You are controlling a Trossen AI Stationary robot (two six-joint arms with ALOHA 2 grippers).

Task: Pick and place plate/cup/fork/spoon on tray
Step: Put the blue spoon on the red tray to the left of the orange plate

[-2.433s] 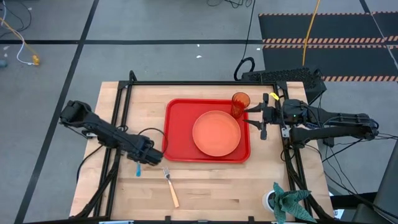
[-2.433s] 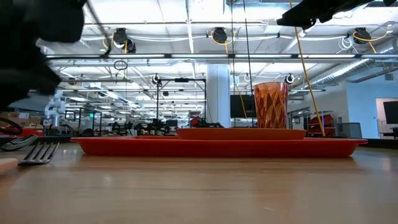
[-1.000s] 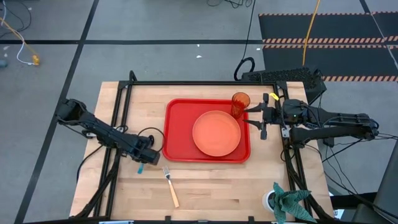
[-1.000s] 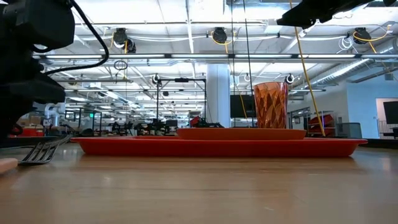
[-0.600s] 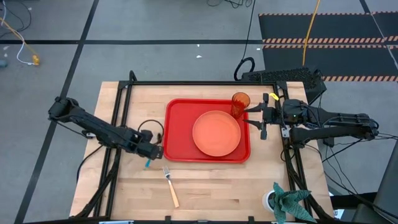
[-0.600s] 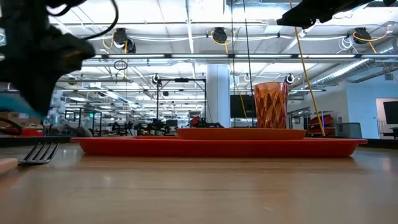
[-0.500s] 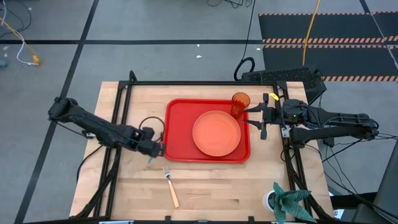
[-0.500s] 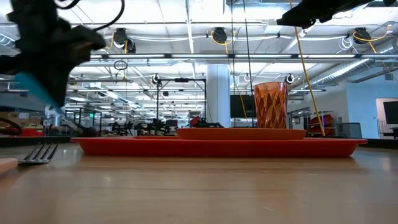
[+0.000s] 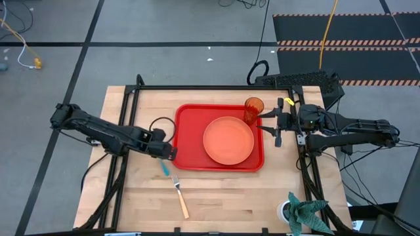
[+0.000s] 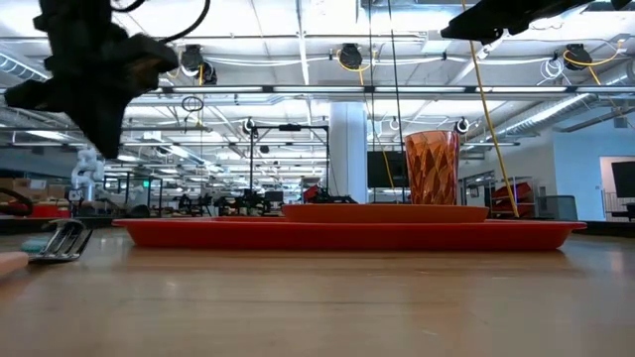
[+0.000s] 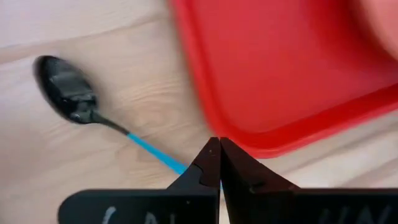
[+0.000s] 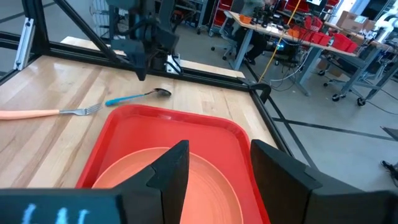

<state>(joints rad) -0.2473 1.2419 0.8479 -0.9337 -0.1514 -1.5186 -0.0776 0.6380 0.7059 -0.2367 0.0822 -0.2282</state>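
The left gripper (image 9: pixel 172 153) hovers just over the tray's (image 9: pixel 186 131) left rim, near its front-left corner, with its fingers pressed fully together and nothing between them. The spoon (image 9: pixel 164 168) lies flat on the table just outside that same corner of the tray, so it appears the pinch missed or let slip, and the spoon is not on the tray yet. In the left wrist view the spoon (image 11: pixel 93 112) is apart from the shut fingers, its dark bowl away from the tray and its blue handle running in toward the tray's corner. From above, its long axis lies roughly front to back alongside the tray's left edge, slightly slanted. The fork (image 9: pixel 180 196) lies further out in front of the tray, tines pointing toward the tray and handle pointing away. The plate (image 9: pixel 228 140) sits flat in the tray's middle, and the cup (image 9: pixel 253 109) stands upright in the tray's back-right corner, so both look already placed. The right gripper (image 9: pixel 274 123) waits just beside the tray's right edge, close to the cup, fingers partly open and empty.
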